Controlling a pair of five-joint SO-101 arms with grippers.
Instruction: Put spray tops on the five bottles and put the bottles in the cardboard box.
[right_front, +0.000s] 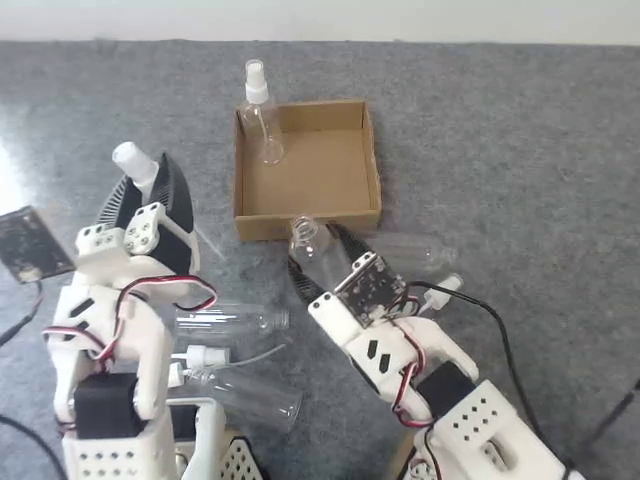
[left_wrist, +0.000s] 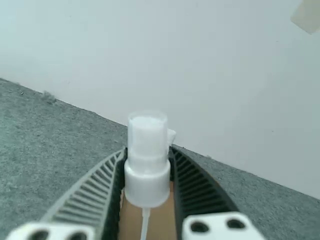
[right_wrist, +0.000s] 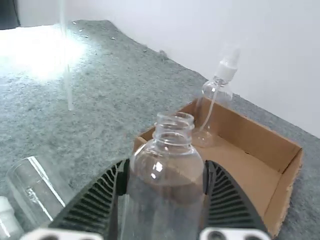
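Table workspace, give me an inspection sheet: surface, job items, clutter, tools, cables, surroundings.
Surface: grey mat, nothing spilled.
Job's things: cardboard box holds one capped bottle, upright; two lying bottles by the left arm with a loose spray top; third bottle and another top by the right arm.
Clutter: dark flat board beside the left arm.
Tools: left tool shut on a held spray top; right tool shut on an uncapped bottle.
Cables: red wires on both arms; black cable beside the right arm.
Surroundings: white wall.

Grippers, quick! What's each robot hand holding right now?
Left gripper: closed on a spray top.
Right gripper: closed on an uncapped bottle.
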